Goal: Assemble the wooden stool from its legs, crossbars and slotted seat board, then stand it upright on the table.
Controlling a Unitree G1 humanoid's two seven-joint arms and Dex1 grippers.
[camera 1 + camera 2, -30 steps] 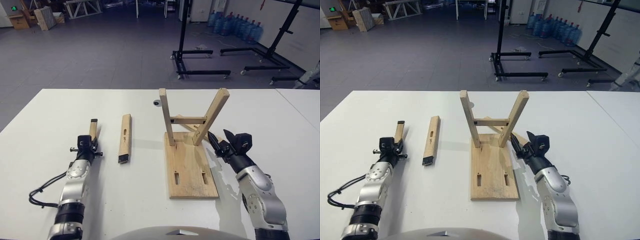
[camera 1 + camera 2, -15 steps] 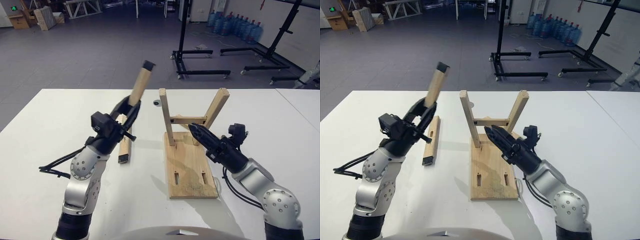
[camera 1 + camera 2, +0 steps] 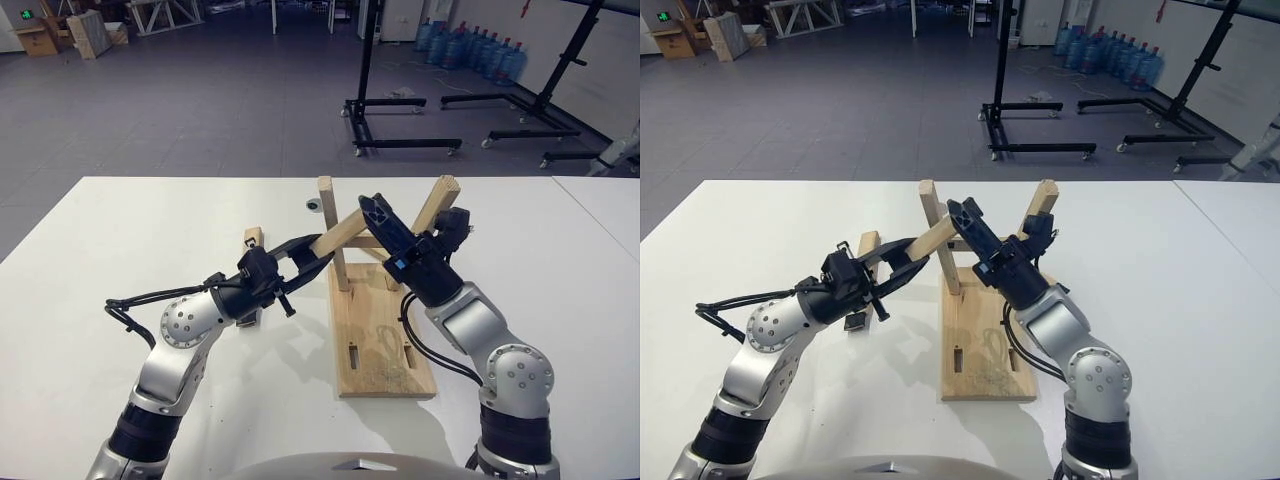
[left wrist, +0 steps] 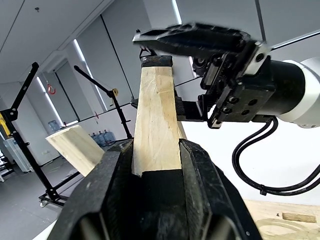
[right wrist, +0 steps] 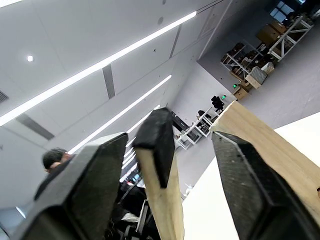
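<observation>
My left gripper (image 3: 312, 256) is shut on a wooden leg (image 3: 345, 228) and holds it slanting up over the near end of the seat board (image 3: 375, 350). The leg's black-capped end (image 5: 155, 145) sits between the fingers of my right gripper (image 3: 375, 212), which is open around it. The board lies flat on the table. Two legs (image 3: 326, 200) (image 3: 440, 200) stand in its far slots, joined by a crossbar (image 3: 356, 240) partly behind my right gripper. A spare leg (image 3: 253, 237) lies on the table behind my left arm. In the left wrist view the held leg (image 4: 156, 120) runs straight out from the jaws.
The white table (image 3: 90, 250) has open room on both sides of the board. A small round thing (image 3: 313, 206) lies near the far edge. Black wheeled racks (image 3: 400, 105) and water bottles (image 3: 470, 45) stand on the floor beyond.
My left arm has swung the leg down and right, from nearly upright to slanting towards the standing legs. My right gripper has risen from the board to the leg's capped end.
</observation>
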